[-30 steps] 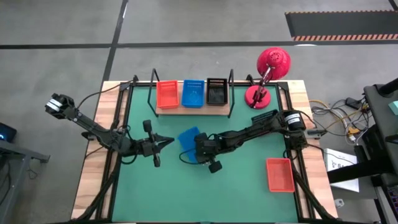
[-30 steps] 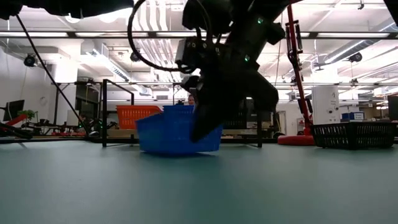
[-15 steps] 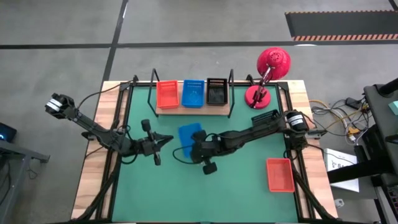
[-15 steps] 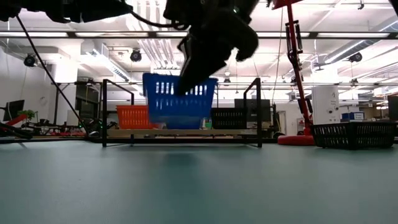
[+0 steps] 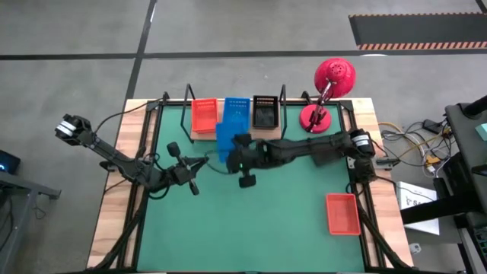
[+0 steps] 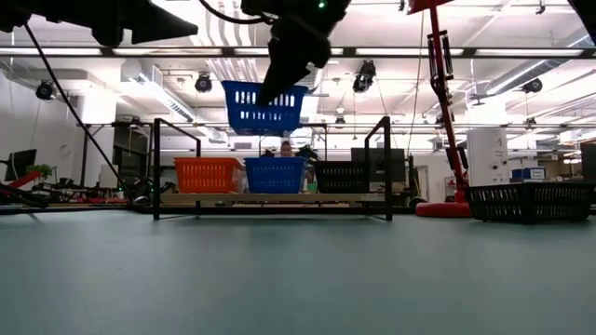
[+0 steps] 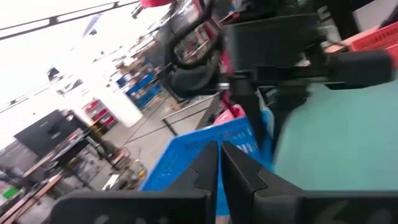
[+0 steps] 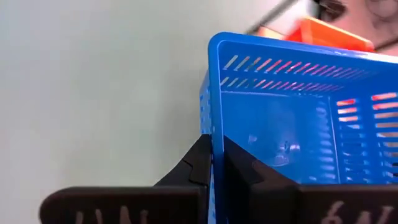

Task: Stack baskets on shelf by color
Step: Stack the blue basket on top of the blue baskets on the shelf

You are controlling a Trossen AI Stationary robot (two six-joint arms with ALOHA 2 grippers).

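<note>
Aloft, right gripper [image 5: 230, 152] clamps blue basket [image 6: 264, 106] above shelf [image 6: 270, 198]; left gripper [image 5: 199, 162] shut.

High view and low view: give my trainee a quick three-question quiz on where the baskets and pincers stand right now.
1. True or false: the right pincer holds the lifted blue basket above the shelf.
2. How many baskets sit on the shelf? A) two B) three C) four
3. Fill in: the orange basket off the shelf lies on the green mat near the ___ arm's base.

Key: 1 true. 2 B: orange, blue, black. 3 right. The left pincer waits shut over the mat.
</note>
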